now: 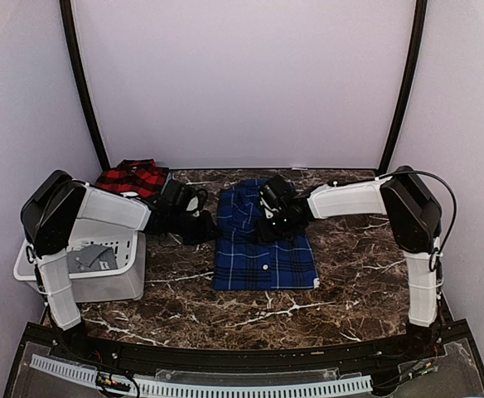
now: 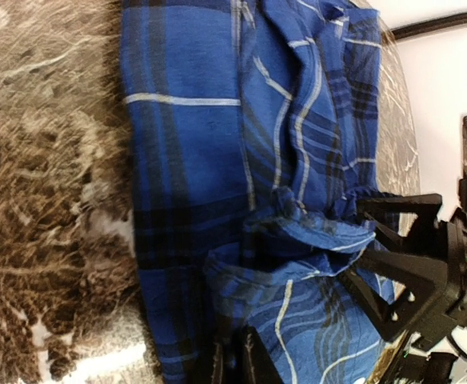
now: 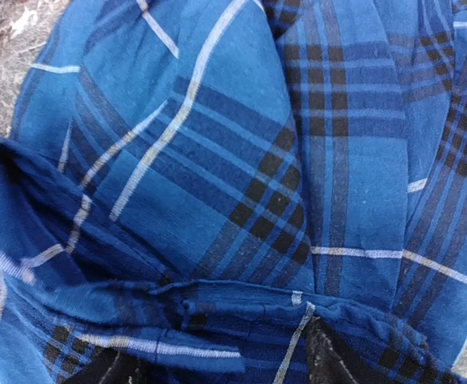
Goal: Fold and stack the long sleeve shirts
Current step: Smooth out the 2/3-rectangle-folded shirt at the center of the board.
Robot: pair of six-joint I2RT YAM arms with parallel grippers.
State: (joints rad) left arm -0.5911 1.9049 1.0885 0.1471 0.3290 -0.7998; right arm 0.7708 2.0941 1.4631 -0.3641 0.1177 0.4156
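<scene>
The blue shirt [image 1: 263, 257] lies mid-frame in the top view, its long axis running top to bottom. My left pincer [image 2: 233, 364] is closed at its left edge, seemingly pinching the hem (the bite is cut off at the bottom of the wrist view). My right pincer [image 1: 273, 220] stands with jaws apart over the upper right, on rumpled cloth. The red-and-black shirt [image 1: 130, 177], upper left, is partly hidden behind my left arm.
</scene>
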